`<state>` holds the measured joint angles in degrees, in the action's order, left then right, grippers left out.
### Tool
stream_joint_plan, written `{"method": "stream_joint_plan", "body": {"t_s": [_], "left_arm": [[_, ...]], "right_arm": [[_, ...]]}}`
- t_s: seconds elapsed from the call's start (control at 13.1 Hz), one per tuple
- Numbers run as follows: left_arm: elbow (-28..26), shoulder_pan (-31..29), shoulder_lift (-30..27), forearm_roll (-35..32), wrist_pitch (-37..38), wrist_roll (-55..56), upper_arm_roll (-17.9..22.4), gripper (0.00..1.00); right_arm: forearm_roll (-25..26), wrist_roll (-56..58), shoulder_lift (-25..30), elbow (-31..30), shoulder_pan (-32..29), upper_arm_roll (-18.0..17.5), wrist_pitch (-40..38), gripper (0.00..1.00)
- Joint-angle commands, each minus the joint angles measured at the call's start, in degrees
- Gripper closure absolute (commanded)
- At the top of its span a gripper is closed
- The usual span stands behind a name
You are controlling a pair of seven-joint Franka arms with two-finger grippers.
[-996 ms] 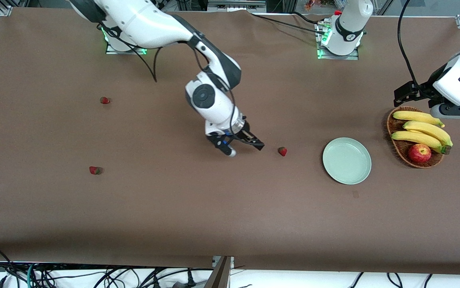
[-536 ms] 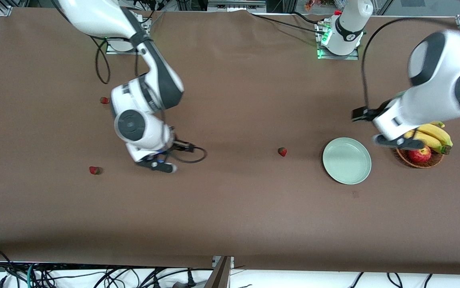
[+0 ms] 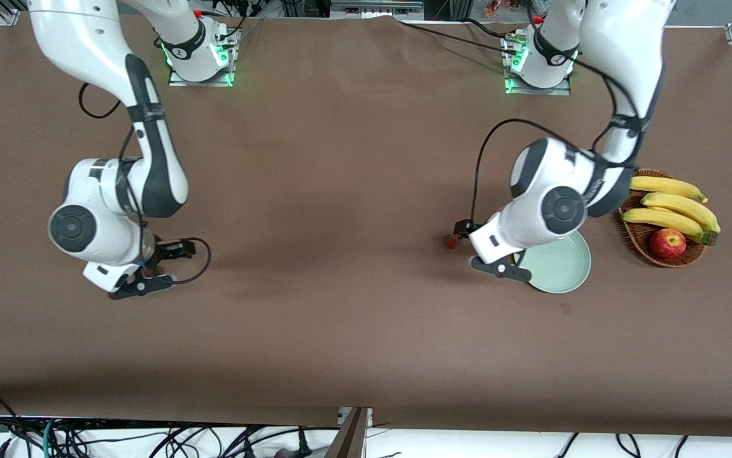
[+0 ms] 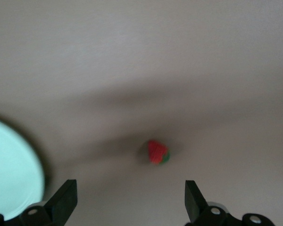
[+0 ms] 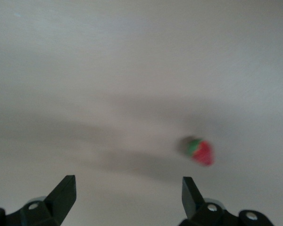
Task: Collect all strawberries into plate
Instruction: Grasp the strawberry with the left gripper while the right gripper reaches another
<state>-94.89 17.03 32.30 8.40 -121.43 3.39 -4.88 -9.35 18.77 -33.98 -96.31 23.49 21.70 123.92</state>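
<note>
The pale green plate lies beside the fruit basket, partly under my left arm; it also shows in the left wrist view. One strawberry lies on the table beside the plate, toward the right arm's end. My left gripper hovers over the plate's edge, open and empty, with that strawberry just ahead of its fingers. My right gripper is open and empty over the table, with a second strawberry ahead of one finger. The third strawberry is hidden.
A brown wicker basket with bananas and a red apple stands at the left arm's end, beside the plate. Cables hang along the table edge nearest the camera.
My right arm swung from mid-table to its own end of the table, over a strawberry. My left arm came from over the basket to the plate's edge by the other strawberry.
</note>
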Motion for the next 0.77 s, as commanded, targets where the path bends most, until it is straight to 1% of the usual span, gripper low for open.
{"method": "stream_joint_plan", "body": {"t_s": [0.0,0.08,0.23,0.38,0.54,0.61,0.69], "left_arm": [[-0.55,3.08,2.06,0.74,-3.63,0.91,0.66,0.00],[-2.56,3.62,2.06,0.66,-5.99,1.09,0.75,0.00],[-8.27,3.71,1.89,0.66,-13.97,1.01,0.66,0.00],[-12.06,5.19,1.98,0.66,-20.58,0.92,0.75,0.00],[-13.04,5.20,1.98,0.66,-21.22,0.83,0.66,0.00],[-13.39,5.12,2.06,0.66,-21.22,0.75,0.66,0.12],[-13.48,5.29,2.06,0.66,-21.22,0.83,0.66,0.39]], "right_arm": [[-0.40,10.82,-0.82,-4.22,-4.05,-0.69,8.50,0.01],[-0.93,13.81,-1.43,-5.36,-4.85,-0.78,10.80,0.01],[-2.95,17.51,-1.96,-6.25,-5.73,-0.87,12.22,0.02],[-4.62,20.07,-2.75,-6.34,-6.17,-0.87,12.49,0.08],[-7.33,22.35,-3.89,-6.52,-6.70,-0.87,12.84,0.15],[-8.83,23.49,-4.16,-6.60,-6.79,-0.87,12.84,0.20],[-9.54,24.20,-4.43,-6.61,-6.79,-0.87,12.84,0.26]]}}
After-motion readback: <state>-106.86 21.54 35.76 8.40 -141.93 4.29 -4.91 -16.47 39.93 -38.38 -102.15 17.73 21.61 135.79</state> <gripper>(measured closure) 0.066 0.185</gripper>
